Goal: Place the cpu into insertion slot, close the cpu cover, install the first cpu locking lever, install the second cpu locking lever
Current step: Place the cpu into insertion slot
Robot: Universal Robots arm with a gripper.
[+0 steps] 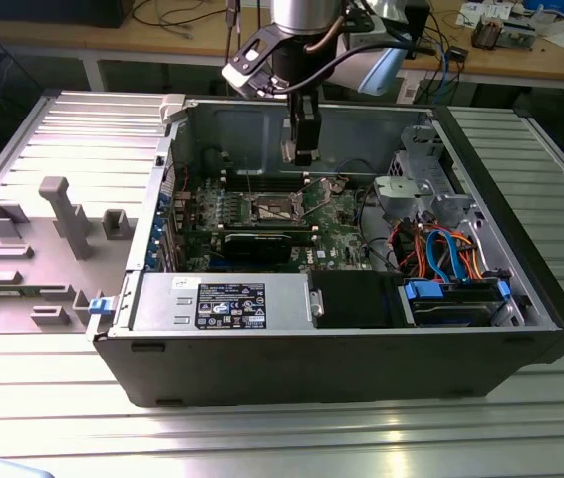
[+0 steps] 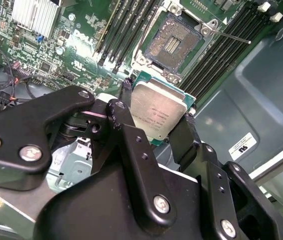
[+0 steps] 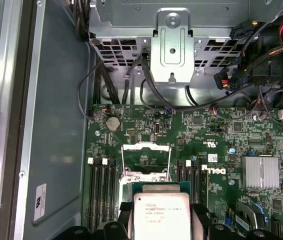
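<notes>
Step one in hand: my jaws clenching cpu [image 2: 157, 112] by opposite edges, above board [image 2: 81, 47]. Insertion slot [image 2: 174, 42] lying bare just beyond jaws, chip not yet over it. Seating, I judge, needing chip level, squared.

The cpu [image 2: 156, 114] is dull silver with a green edge, and the hand [image 2: 156, 107] around it is black. Beyond the cpu, the insertion slot [image 2: 173, 44] is dark grey and silver-rimmed, on a green motherboard [image 3: 221, 135].

Hangs vertical from 12 o'clock in the exterior view, with gripper [image 1: 302, 149] pointing toward 6 o'clock. In the second wrist view, clamps the cpu [image 2: 157, 111] between two black fingers [image 2: 181, 137] at opposite edges.
</notes>
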